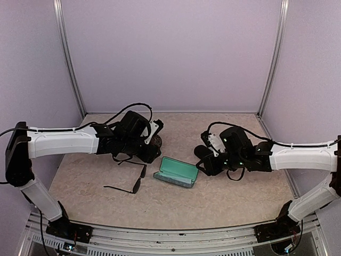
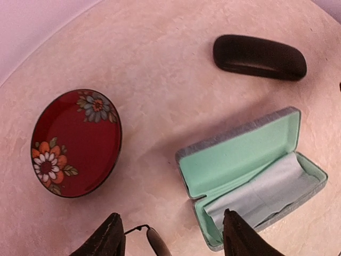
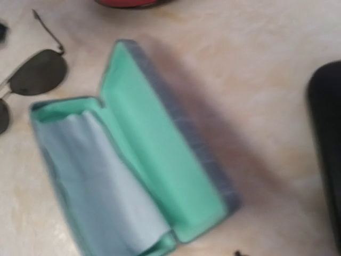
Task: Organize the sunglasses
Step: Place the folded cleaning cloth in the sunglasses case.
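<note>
Since blue-grey case (image 1: 176,172) lies open, sunglasses (image 1: 133,181): we pinch frame next.
left gripper (image 2: 170,213): apart, empty.
right gripper (image 1: 205,159): apart, empty.

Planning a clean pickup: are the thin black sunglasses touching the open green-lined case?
Apart. The top view shows a strip of bare table between the sunglasses and the open case.

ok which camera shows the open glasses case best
The left wrist view: nearly the whole mint-lined glasses case is sharp there, lid open, with the pale cloth in its base. The right wrist view shows it larger but blurred and cut off at the bottom edge. The top view shows it small and distant.
</note>
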